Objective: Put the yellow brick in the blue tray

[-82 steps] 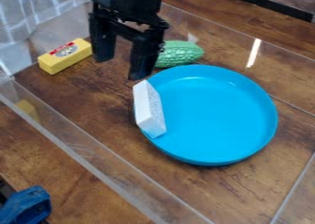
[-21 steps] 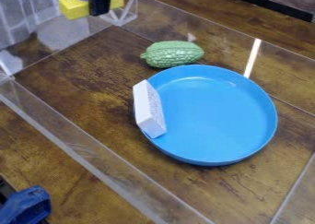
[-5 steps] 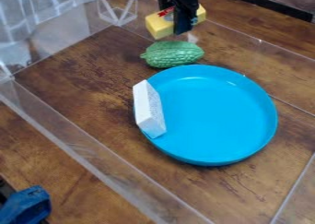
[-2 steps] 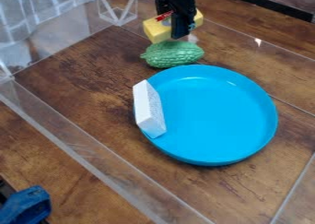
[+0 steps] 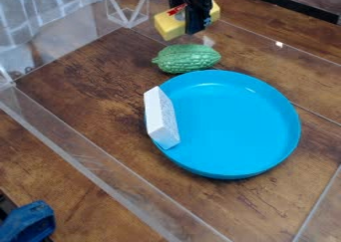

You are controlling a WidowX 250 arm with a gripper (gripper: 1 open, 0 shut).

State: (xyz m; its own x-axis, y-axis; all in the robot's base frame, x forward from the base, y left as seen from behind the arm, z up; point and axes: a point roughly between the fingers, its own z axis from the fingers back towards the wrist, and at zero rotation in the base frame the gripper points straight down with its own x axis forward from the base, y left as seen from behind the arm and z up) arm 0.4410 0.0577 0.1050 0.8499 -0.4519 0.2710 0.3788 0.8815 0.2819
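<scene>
Yellow brick point(image 5: 173, 24) clamped between the gripper point(image 5: 193, 25) jaws.

The pincer point(image 5: 194, 25) covers part of the yellow brick point(image 5: 170, 24), and the top edge crops the arm above it

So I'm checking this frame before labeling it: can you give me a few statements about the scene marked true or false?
1. The claw holds the yellow brick above the table. True.
2. The yellow brick lies inside the blue tray. False: it is held up in the air beyond the tray.
3. The white-grey block rests against the tray's left rim. True.
4. The bumpy green object sits inside the tray. False: it lies on the wooden table just beyond the tray.
</scene>
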